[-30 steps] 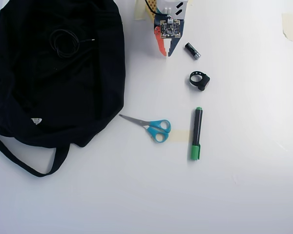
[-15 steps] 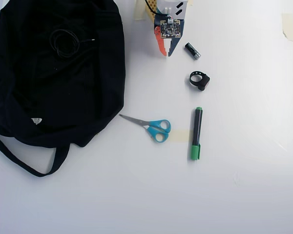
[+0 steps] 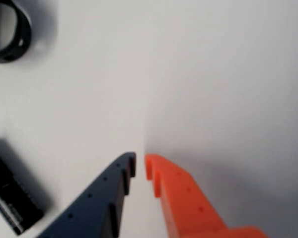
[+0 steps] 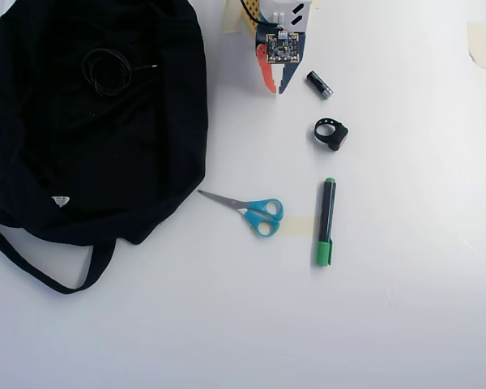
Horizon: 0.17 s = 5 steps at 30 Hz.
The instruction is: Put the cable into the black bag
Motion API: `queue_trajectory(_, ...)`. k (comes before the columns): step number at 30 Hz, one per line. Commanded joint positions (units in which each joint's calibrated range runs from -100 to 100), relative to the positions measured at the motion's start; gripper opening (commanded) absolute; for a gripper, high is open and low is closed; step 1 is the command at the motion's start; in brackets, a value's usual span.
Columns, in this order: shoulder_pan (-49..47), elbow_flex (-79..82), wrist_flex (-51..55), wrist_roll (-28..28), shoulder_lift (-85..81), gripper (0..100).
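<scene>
The black bag [image 4: 89,162] lies flat at the left of the overhead view. A thin black cable [image 4: 105,69], coiled in a loop, rests on its upper part; I cannot tell whether it is inside or on top. My gripper [image 4: 277,87] is at the top centre, to the right of the bag and well apart from the cable. In the wrist view the gripper [image 3: 140,163] has its dark blue and orange fingers almost together, with nothing between them, over bare white table. The bag and cable are out of the wrist view.
A small battery [image 4: 319,84] and a black ring [image 4: 330,134] lie just right of the gripper; both also show in the wrist view, the battery [image 3: 10,198] and the ring [image 3: 10,34]. Blue-handled scissors [image 4: 255,212] and a green marker [image 4: 326,220] lie lower on the white table.
</scene>
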Motion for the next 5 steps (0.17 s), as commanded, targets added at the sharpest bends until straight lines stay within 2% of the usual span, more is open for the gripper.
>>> queue_trajectory(1, -0.2, 1.4, 2.2, -0.2, -0.7, 2)
queue_trajectory(5, -0.2, 1.4, 2.2, -0.2, -0.7, 2)
